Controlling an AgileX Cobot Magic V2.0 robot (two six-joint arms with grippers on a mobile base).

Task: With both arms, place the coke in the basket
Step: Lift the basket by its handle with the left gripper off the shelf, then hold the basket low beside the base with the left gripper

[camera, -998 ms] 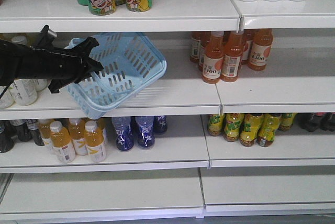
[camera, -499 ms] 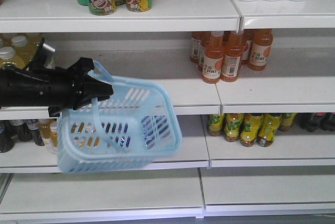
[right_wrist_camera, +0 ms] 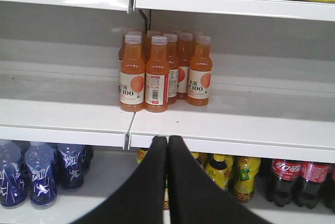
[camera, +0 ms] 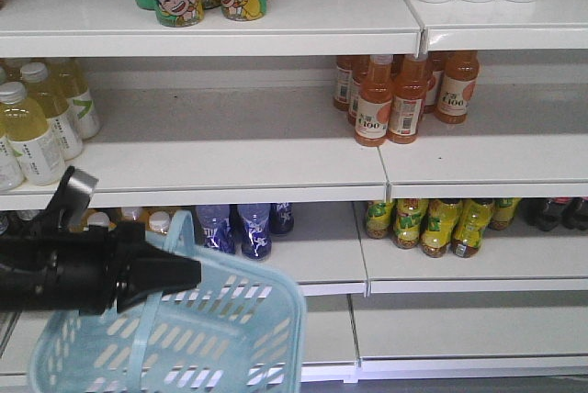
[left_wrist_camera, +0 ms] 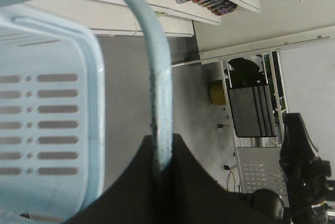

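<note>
Left gripper [camera: 188, 271] is clamped on the flat swing handle [left_wrist_camera: 158, 82] of the light blue basket [camera: 266, 320]; the strap passes between its black fingers. The basket hangs tilted at the lower left of the front view, in front of the lower shelves [camera: 322, 274], with its slotted interior showing. Right gripper [right_wrist_camera: 167, 139] has its jaws pressed together with nothing between them. It faces the orange bottles [right_wrist_camera: 157, 72], well apart from them, with the dark cola bottles [right_wrist_camera: 293, 179] off to the right.
</note>
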